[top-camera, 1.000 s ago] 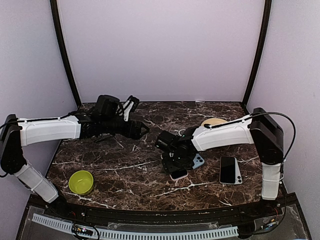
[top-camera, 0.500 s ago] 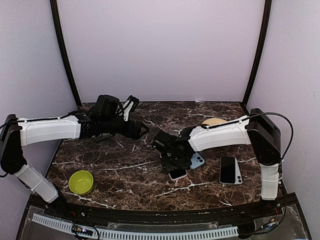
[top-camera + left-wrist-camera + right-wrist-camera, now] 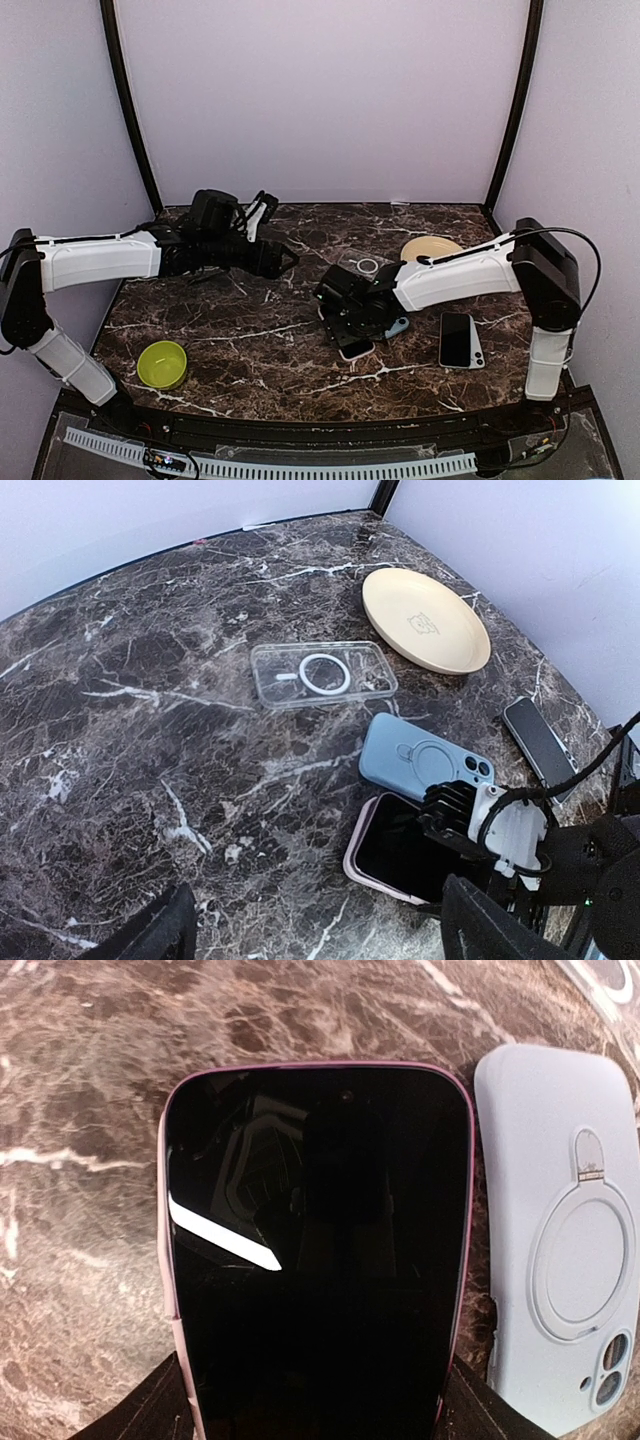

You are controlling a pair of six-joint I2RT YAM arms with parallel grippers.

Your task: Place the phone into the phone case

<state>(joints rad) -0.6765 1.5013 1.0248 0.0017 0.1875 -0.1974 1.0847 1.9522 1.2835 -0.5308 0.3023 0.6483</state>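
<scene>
The phone (image 3: 315, 1250) is held screen-up a little off the table, just beside a blue phone case (image 3: 560, 1230), directly under the right pincer (image 3: 320, 1405). Its long axis runs straight away from the pincer, whose jaws stand wide astride the near end and pinch it. The left pincer (image 3: 283, 258) hovers open, well apart.

Dark marble table (image 3: 250, 340), pale lilac walls (image 3: 320, 100), black posts (image 3: 130, 110).
</scene>
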